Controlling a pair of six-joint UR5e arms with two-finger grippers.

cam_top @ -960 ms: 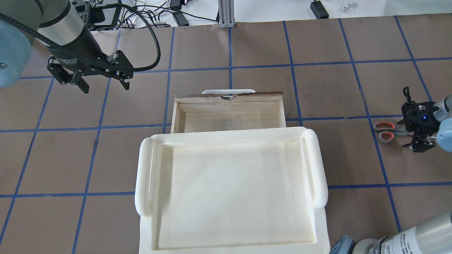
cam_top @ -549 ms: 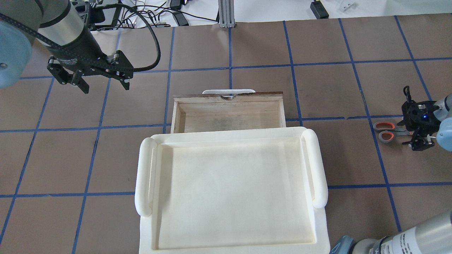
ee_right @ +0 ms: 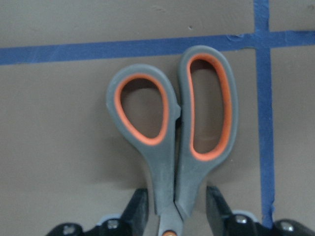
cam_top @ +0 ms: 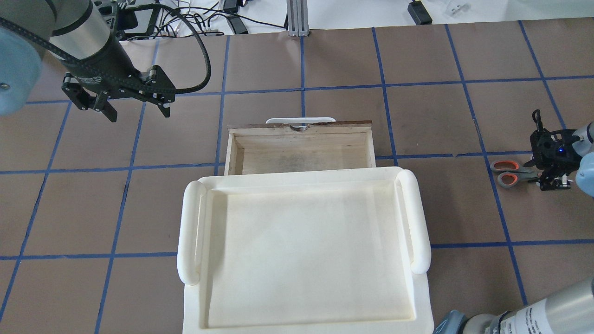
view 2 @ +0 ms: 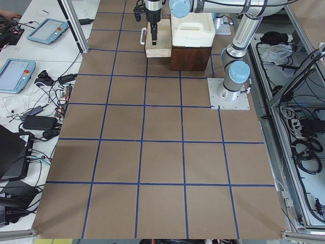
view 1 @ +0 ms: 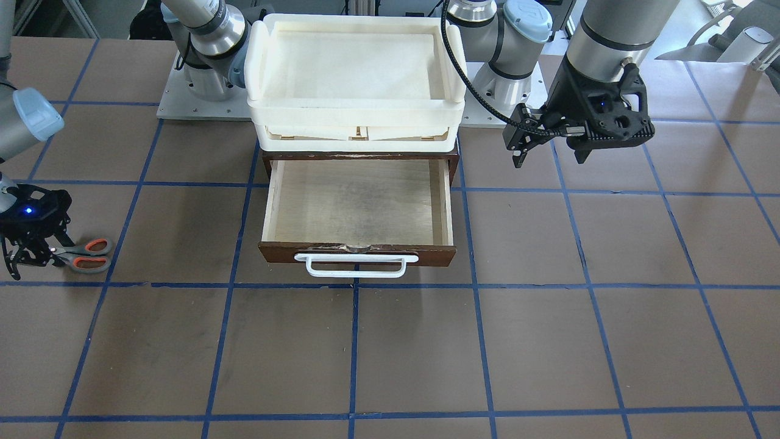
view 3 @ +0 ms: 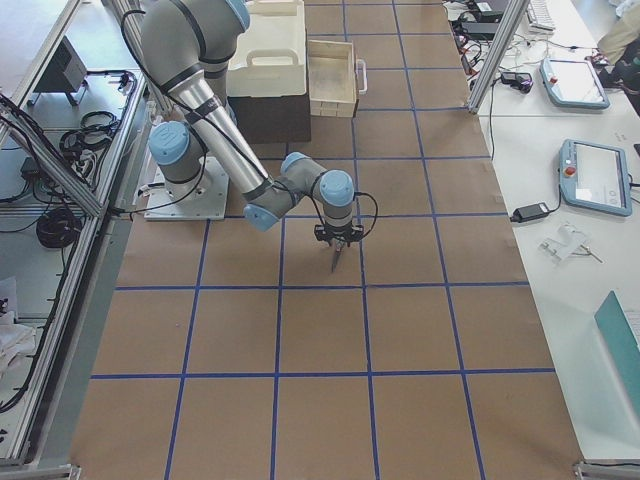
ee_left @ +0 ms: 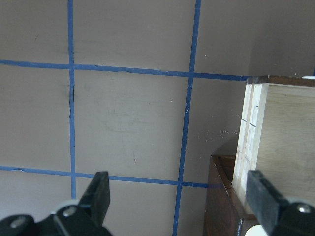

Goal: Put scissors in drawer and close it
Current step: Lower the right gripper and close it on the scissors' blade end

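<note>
Far left, the left gripper (cam_top: 138,112) hangs over the brown table (cam_top: 325,60), fingers spread wide and holding nothing, off to the left of the drawer (cam_top: 300,129) and a little farther out than its front. Centre now: the drawer is pulled out, its pale inside bare, and the white bar handle (cam_top: 300,120) sits on its far face. The white tray (cam_top: 420,218) on top covers the near part of the drawer, so only the far strip is open from above. Over to the right, the scissors (cam_top: 510,172) lie flat on the table, well apart from the drawer, loops pointing towards it. The right gripper (ee_right: 176,206) is down on them, fingers (ee_right: 140,209) still apart on either side of the shanks just behind the loops. This reads as the pick-up step, grip not yet made and lift not yet begun. Next it needs a closed grip, a straight lift, a carry leftward across bare table, enough height to pass the drawer's right wall, then a drop short of the tray's edge.
</note>
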